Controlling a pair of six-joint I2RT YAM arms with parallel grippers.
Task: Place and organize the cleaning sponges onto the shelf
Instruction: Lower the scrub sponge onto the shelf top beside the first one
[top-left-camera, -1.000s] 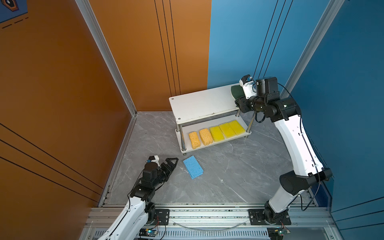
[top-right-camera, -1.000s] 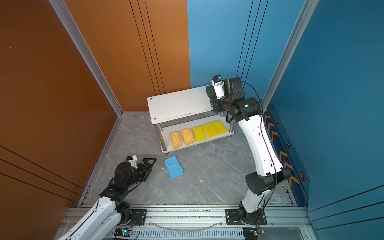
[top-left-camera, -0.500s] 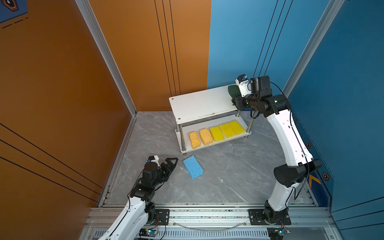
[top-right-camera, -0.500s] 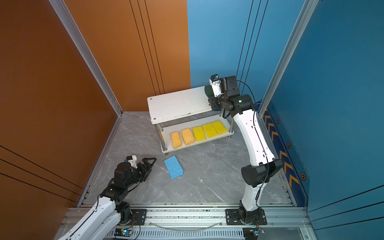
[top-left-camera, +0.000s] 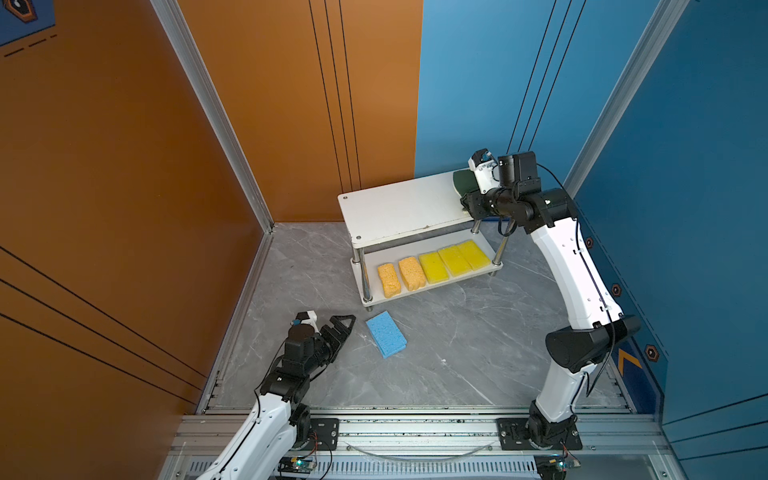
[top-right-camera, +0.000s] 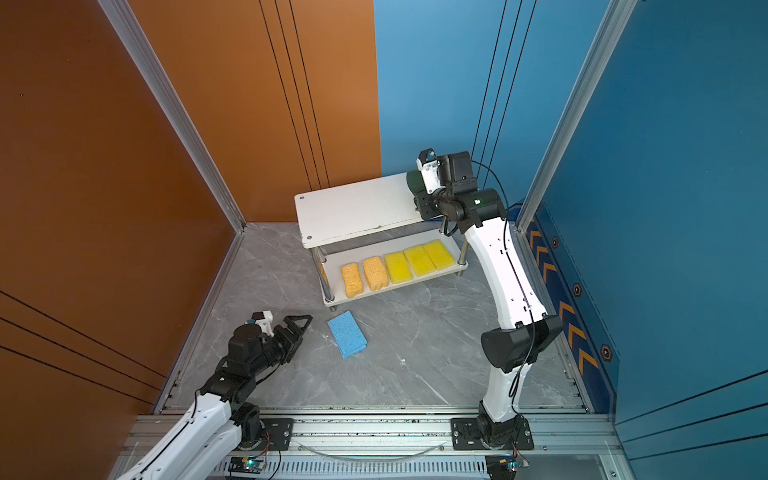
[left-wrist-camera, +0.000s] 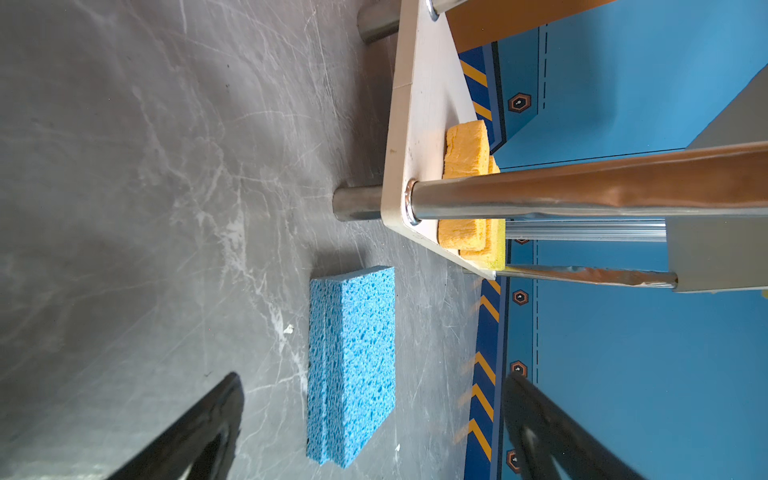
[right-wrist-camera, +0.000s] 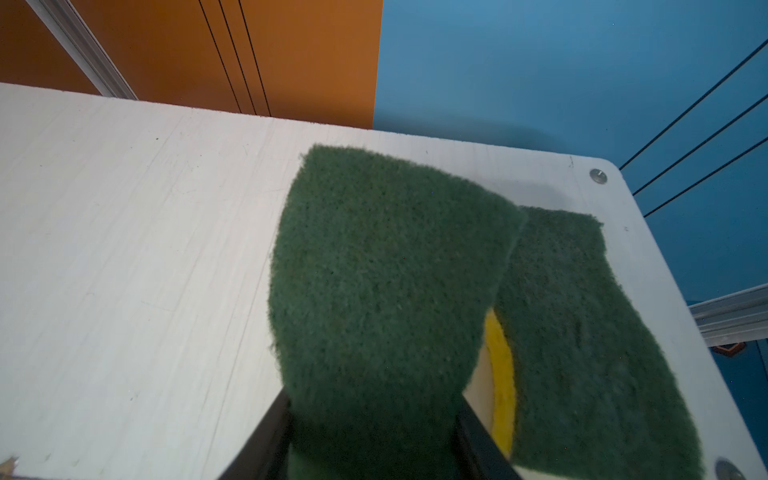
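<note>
Dark green top up, a wavy-edged yellow sponge (right-wrist-camera: 382, 266) is clamped in the right gripper (right-wrist-camera: 372, 436), its arm raised over the white two-tier chrome-post shelf (top-left-camera: 399, 208), beside a matching sponge (right-wrist-camera: 582, 332) lying at the top board's corner. The left gripper (top-left-camera: 343, 327) sits low, jaws wide, facing a light blue porous sponge (top-left-camera: 385, 333) on the floor (top-left-camera: 457, 353). Over the last second the right elbow drew inward; the left arm stayed.

The right arm's elbow (top-left-camera: 590, 345) has drawn in toward the shelf (top-left-camera: 399, 208). Its gripper (right-wrist-camera: 374, 457) and green-topped sponge (right-wrist-camera: 374, 270) edged slightly left.
</note>
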